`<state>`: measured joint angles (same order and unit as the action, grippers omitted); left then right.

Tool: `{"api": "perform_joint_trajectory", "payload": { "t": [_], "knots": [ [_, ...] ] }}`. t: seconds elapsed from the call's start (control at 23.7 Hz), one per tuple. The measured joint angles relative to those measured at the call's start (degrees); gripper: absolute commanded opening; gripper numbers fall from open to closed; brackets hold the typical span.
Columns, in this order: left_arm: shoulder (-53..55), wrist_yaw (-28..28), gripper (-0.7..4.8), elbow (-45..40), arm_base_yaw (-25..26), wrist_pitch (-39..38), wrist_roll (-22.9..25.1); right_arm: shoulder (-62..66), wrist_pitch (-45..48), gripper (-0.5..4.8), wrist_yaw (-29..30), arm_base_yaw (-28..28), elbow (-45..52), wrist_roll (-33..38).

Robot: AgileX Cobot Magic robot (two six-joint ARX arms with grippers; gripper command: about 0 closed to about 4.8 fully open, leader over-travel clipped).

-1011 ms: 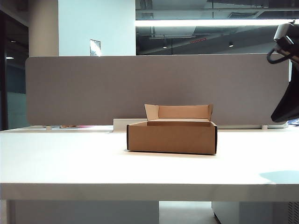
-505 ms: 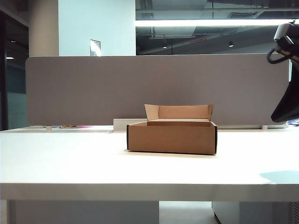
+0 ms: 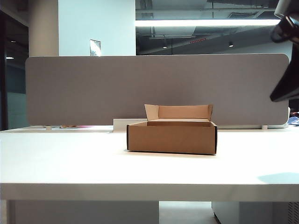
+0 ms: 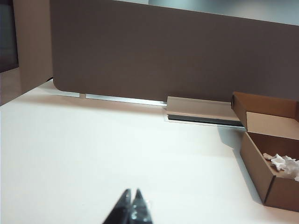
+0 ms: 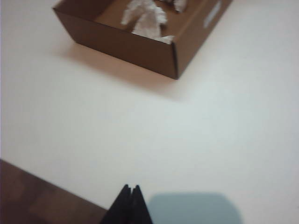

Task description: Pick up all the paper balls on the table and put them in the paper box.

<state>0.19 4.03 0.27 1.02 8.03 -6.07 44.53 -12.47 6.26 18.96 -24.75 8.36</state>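
— Brown cardboard, that's the paper box (image 3: 172, 136), sitting near the middle of the white table (image 3: 70, 163), a little to the right of centre. Its lid flaps stand upright along the far side, in front of the grey divider panel (image 3: 93, 88).

— Where are the paper balls?

— Inside the box. The left wrist view shows crumpled white paper balls (image 4: 282, 163) lying on the box floor, and the right wrist view shows more of them (image 5: 147, 16) against the near wall of the box (image 5: 126, 44). I can't count them exactly. From the exterior view the box walls hide them.

— And the left gripper?

— The left gripper (image 4: 130, 205) has its two dark fingertips pressed together with nothing between them. It sits well above bare tabletop on the left side, well apart from the box (image 4: 266, 158), pointing toward the divider.

— The right one?

— The right gripper (image 5: 130, 198) is also pinched closed and empty. It hangs above the near right part of the table, close to the table's front edge, with the box farther away. A soft bluish shadow lies on the tabletop just beside it. In the exterior view only a dark part of the right arm (image 3: 286, 79) shows at the right edge, high above the table.
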Motion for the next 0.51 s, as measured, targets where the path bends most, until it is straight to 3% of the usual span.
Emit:
{"api": "perform_joint_trajectory", "payload": {
  "t": [0.29, 0.51],
  "knots": [
    [0.0, 0.0, -0.06, 0.0, 0.0, -0.1, 0.0, -4.5, -0.3, -0.01, -0.1, -1.4, 0.0, -0.6],
    [0.0, 0.0, -0.06, 0.0, 0.0, -0.1, 0.0, -14.4, -0.4, -0.01, -0.1, -4.1, 0.0, -0.7]
  ]
}}
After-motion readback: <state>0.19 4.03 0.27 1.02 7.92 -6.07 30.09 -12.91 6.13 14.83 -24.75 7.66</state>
